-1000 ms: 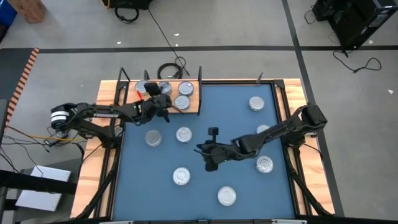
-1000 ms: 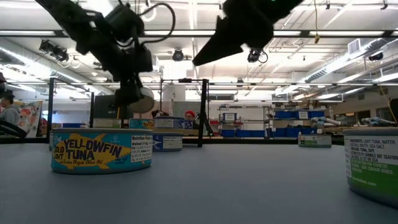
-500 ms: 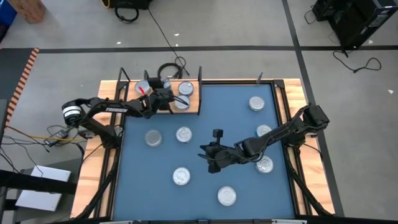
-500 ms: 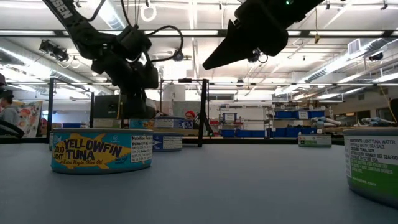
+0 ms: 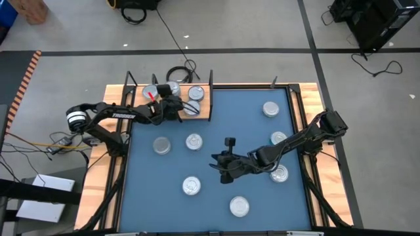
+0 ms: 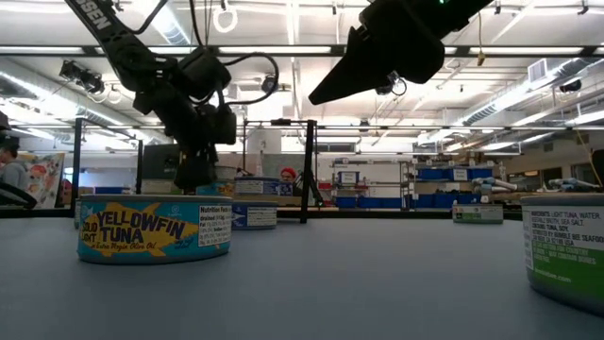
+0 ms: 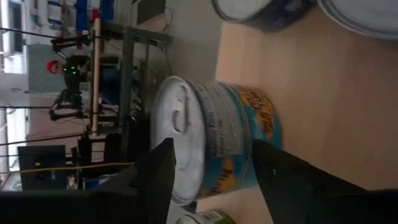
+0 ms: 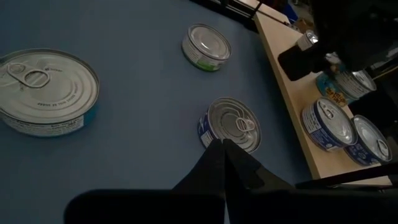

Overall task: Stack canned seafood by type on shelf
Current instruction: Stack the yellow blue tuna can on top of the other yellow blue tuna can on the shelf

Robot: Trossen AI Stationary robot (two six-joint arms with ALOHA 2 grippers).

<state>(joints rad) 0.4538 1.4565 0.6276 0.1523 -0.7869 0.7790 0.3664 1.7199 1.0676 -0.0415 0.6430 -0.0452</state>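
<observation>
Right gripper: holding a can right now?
No. In the right wrist view the right gripper has its fingers pressed together with nothing between them, above the blue mat near a can.

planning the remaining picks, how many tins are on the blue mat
7 tins: three along the mat's right side, one at its front edge, three left of centre. More may be hidden.

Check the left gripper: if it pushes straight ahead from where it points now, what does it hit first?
Most likely the yellow-and-teal tin on the shelf. The left gripper has its open fingers on either side of that tin, so any advance meets it first; depth to the tins beyond is unclear.
</observation>
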